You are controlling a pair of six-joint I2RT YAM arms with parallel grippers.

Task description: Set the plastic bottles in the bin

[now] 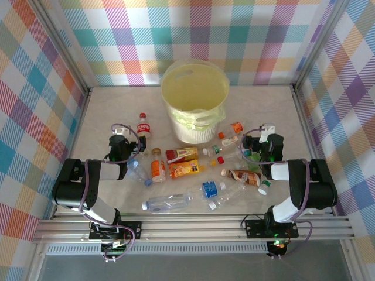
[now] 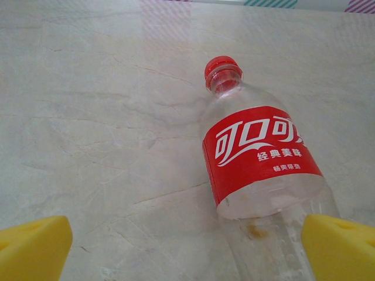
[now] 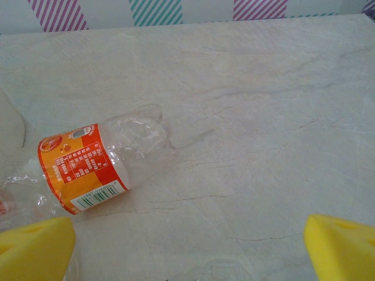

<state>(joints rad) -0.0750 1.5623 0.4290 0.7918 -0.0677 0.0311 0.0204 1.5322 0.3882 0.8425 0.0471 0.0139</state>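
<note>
Table (image 1: 105,111): holds everything; the pale marble top lies inside a checked booth.
Bin (image 1: 195,99): stands at the far middle of the table, with its liner folded over the rim. I can make out no bottle inside it.
Bottles (image 1: 211,189): about a dozen lie scattered on the table between the bin and the arm bases, some touching one another. They are mostly clear, some with orange labels.
Left gripper (image 2: 187,249): jaws spread wide, holding nothing. It is low over the table, left of the pile.
Right gripper (image 3: 187,249): jaws spread wide too, holding nothing. It is low over the table, right of the pile.
Coke bottle (image 2: 263,158): lies just ahead of the left gripper, red cap pointing away. Its base end reaches in between the fingers, close to one of them.
Orange-label bottle (image 3: 82,170): clear and crumpled, it lies ahead and to one side of the right gripper, outside the jaws.
Done: nothing yet, by the look of it.
Left: every bottle. The Coke bottle seems the likeliest first pick, being nearly inside the open jaws.
</note>
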